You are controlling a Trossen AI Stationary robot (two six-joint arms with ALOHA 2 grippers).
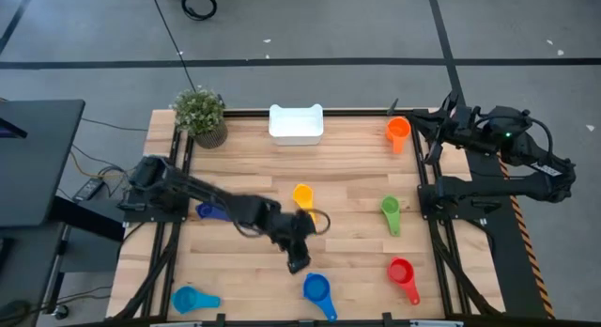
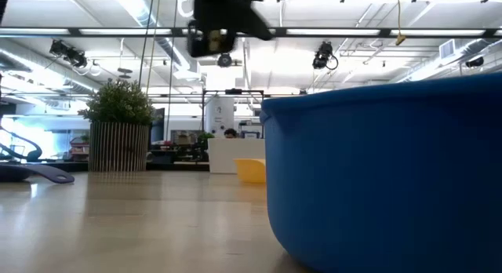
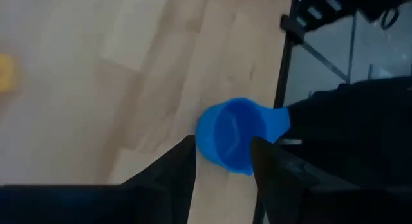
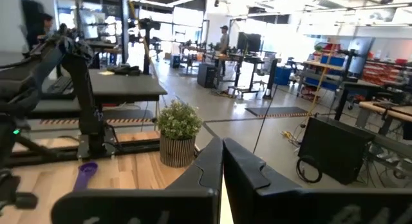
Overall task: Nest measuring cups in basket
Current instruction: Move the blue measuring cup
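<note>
Left wrist view: left pincer point(image 3: 222, 156), fingers parted, hovers over blue measuring cup point(image 3: 233, 134) at tabletop's point(image 3: 96, 89) near edge; right pincer point(image 4: 223, 161) closed.

Both arms matte black, chunky jointed links, mounted on black frame rails at table sides.
Left arm point(image 1: 202, 197): dark segments, thin black cable looped just beside left gripper point(image 1: 298, 261); wrist housing boxy behind it.
Left gripper fingers point(image 3: 168, 180) black, flat, broad, tapering toward tips.
Right arm point(image 1: 507, 144): black, bundled cables along links, small green indicator light behind right gripper point(image 1: 441, 120).
Right gripper fingers point(image 4: 207, 167) dark, angular, stepped inner edges, smooth plastic faces.
</note>
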